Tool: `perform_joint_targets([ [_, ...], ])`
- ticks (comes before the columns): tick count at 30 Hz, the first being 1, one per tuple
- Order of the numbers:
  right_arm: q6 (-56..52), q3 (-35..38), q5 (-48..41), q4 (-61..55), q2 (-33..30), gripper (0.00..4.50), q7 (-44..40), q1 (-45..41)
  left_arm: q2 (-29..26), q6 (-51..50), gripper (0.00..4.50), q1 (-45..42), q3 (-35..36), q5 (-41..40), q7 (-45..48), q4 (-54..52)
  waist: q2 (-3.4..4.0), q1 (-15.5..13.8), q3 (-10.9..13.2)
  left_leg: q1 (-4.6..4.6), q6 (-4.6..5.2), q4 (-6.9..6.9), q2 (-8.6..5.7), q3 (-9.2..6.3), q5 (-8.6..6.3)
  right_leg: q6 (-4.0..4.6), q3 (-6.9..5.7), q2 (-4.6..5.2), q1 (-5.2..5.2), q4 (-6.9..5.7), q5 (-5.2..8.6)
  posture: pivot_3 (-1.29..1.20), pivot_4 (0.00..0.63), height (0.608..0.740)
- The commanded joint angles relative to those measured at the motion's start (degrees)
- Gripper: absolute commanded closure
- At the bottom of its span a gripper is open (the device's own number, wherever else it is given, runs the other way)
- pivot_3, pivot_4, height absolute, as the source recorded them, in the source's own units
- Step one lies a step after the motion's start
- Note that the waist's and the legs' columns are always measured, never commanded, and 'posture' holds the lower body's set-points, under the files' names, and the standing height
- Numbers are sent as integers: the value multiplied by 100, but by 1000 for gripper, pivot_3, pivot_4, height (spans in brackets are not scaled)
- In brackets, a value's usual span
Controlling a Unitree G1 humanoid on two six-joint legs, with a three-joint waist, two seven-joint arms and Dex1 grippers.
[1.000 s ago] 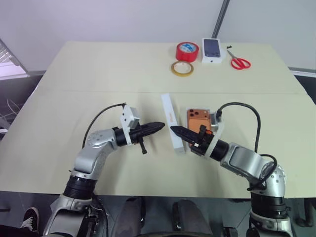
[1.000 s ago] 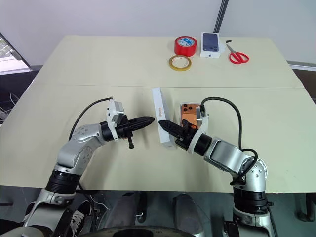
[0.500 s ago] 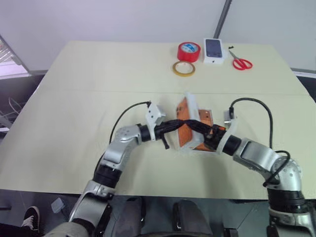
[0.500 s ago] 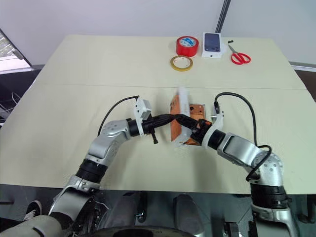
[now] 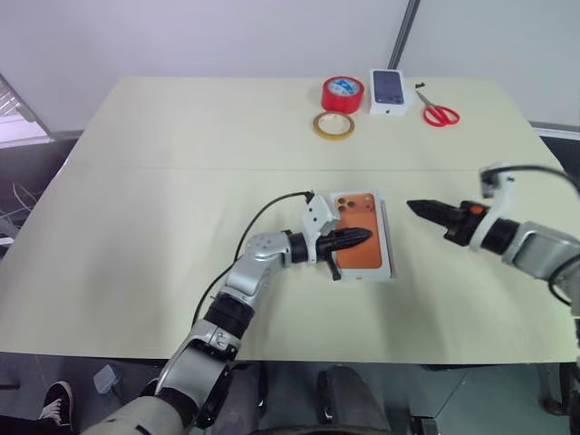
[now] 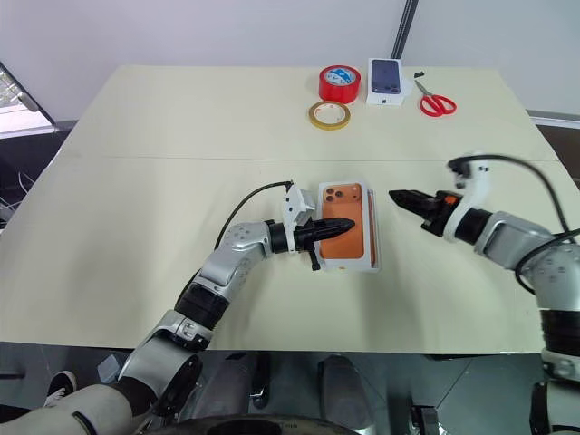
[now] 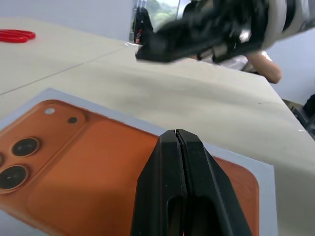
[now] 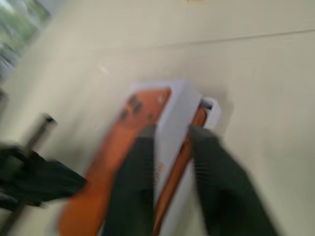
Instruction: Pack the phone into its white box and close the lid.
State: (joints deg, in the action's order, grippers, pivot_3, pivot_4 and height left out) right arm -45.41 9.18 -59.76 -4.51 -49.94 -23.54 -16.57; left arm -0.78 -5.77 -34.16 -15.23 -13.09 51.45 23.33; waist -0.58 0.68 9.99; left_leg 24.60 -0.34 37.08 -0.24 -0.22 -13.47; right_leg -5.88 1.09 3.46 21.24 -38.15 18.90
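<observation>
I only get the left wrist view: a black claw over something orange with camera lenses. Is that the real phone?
Observer: Seemingly the lid, printed with an orange phone, lying on top of the open box.
Visitor: And the black thing opposite?
Observer: The right claw, nearly shut, in the air to the lid's right, not touching it.
Visitor: Anything farther off?
Observer: A red tape roll, a yellow tape ring and a small white carton at the far edge.
</observation>
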Motion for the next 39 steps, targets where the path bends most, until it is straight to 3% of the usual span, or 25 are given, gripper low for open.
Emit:
perform_joint_targets([
  [1, 787, -205, 1126, -358, 64, 4466, -232, 52, -218, -139, 4500, -81, 309, -149, -20, -434, 0, -7, 0, 0, 0, 0, 0, 0, 0, 0, -1, 0, 0, 0, 0, 0, 150, 740],
  [6, 1577, -869, 2688, -365, 121, 4466, -469, 185, -905, -87, 4500, -26, 257, 465, -302, -582, 0, -27, 0, -1, -1, 2, -4, -1, 0, -1, -3, 0, -4, 1, 0, 0, 150, 740],
  [11, 1559, -784, 3065, -224, 396, 4466, -553, 96, -1188, -306, 4500, 252, -2, 616, -127, -639, 0, -29, 0, -1, -2, 2, -5, 0, 1, -1, -2, 8, -4, 1, 0, 0, 150, 740],
  [15, 1595, -795, 3340, -258, 445, 4466, -714, 159, -1087, -422, 4500, 140, -114, 733, -150, -387, 0, -109, 0, -1, -2, 6, -7, -1, 1, -1, -4, 11, -7, 1, 0, 0, 150, 740],
  [23, 1674, -838, 3803, -378, 471, 4466, -978, 233, -365, -410, 4500, -496, -27, 671, -289, 369, -1, -138, 1, -1, -2, 9, -13, -1, 1, -1, -7, 10, -10, 2, 0, 0, 150, 740],
  [39, 1831, -670, 4518, -390, 322, 4466, -1299, 548, -144, -131, 4500, -807, 123, 688, -172, 747, -1, -143, 1, -3, -2, 10, -13, -2, 1, -1, -8, 8, -13, 0, 0, 0, 150, 740],
])
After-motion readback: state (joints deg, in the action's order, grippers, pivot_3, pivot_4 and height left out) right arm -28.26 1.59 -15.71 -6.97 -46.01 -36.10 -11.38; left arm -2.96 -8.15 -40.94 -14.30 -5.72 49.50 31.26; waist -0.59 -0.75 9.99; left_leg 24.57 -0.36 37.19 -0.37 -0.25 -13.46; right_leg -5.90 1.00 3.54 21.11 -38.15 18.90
